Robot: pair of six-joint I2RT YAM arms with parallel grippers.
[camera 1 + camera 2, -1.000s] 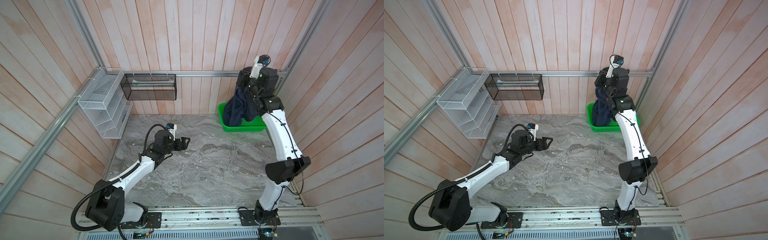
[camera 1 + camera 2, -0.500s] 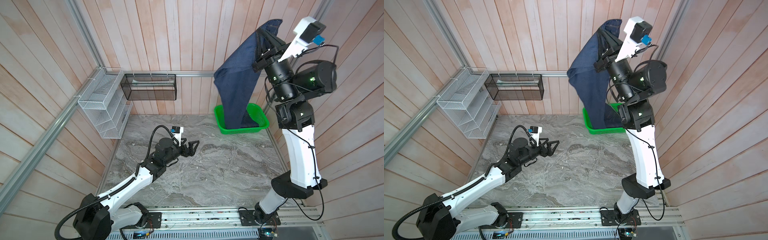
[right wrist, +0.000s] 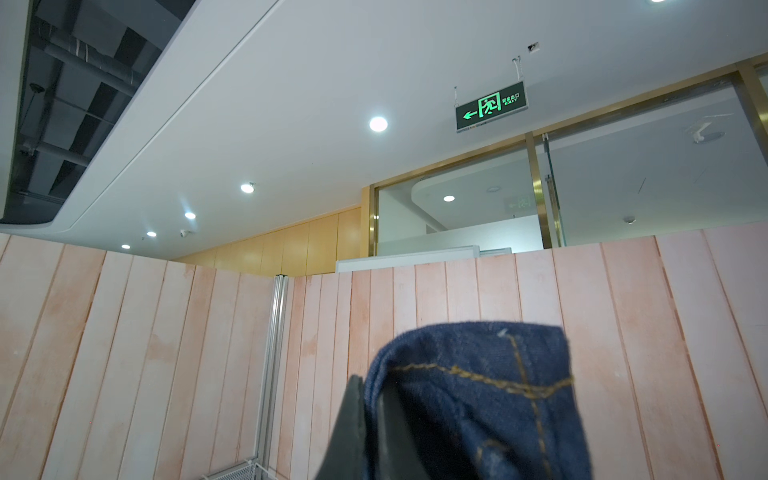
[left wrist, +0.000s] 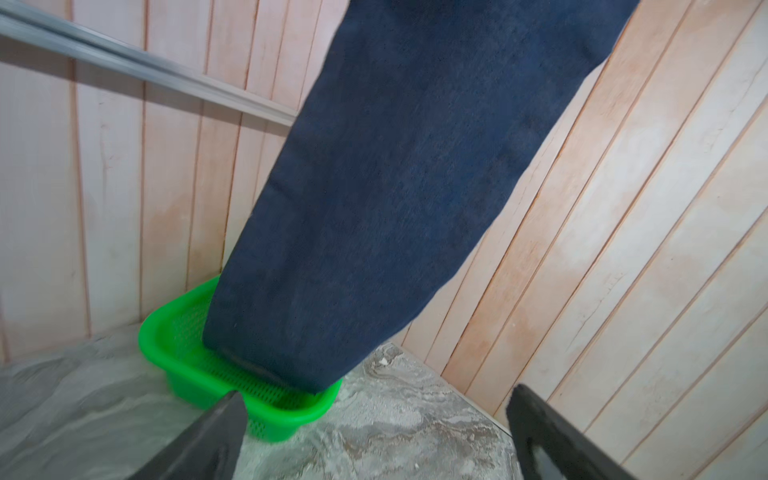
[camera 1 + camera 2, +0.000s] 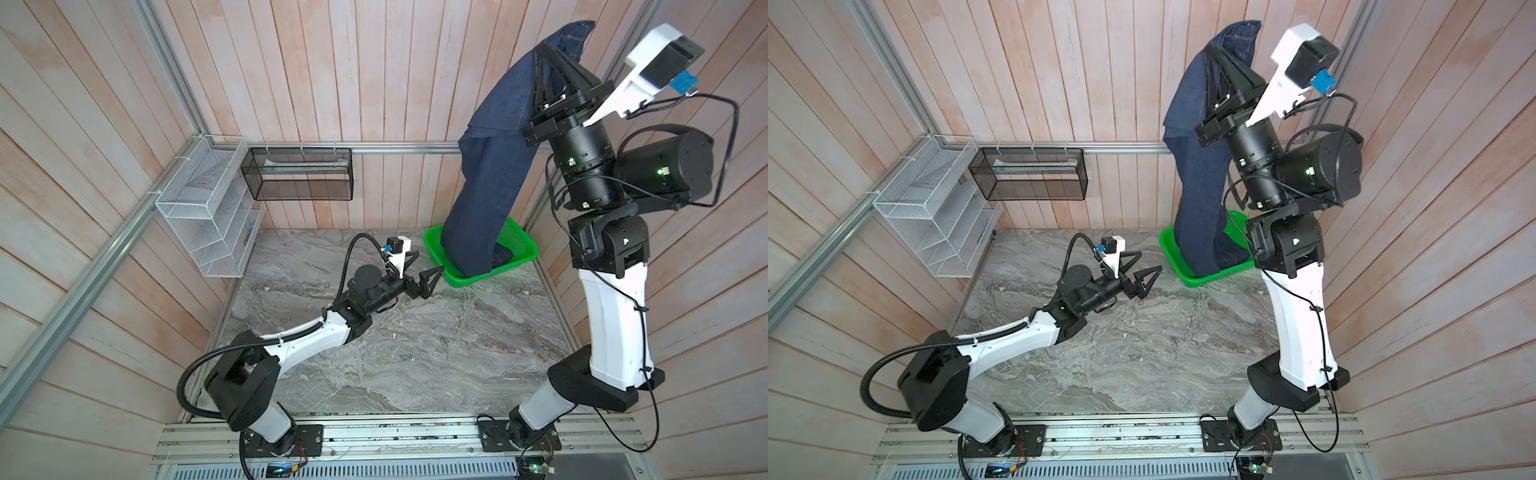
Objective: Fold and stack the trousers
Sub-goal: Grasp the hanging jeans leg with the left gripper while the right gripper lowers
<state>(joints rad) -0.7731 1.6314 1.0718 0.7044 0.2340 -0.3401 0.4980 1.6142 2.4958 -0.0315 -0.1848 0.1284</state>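
Right gripper is standing raised high near the back wall, jaws clenched on the jeans at a stitched edge. The right wrist view is showing denim with tan stitching bunched against one finger. A short fold is sticking up past the fingertips, and the rest is hanging below the jaws in one long drape. The lower end is reaching into the green basket in the far right corner of the table, with some denim lying on the basket floor. Left gripper is hovering well above the table, just beside the basket's near-left rim. Its jaws are spread wide and holding nothing, pointing toward the hanging jeans and not touching them.
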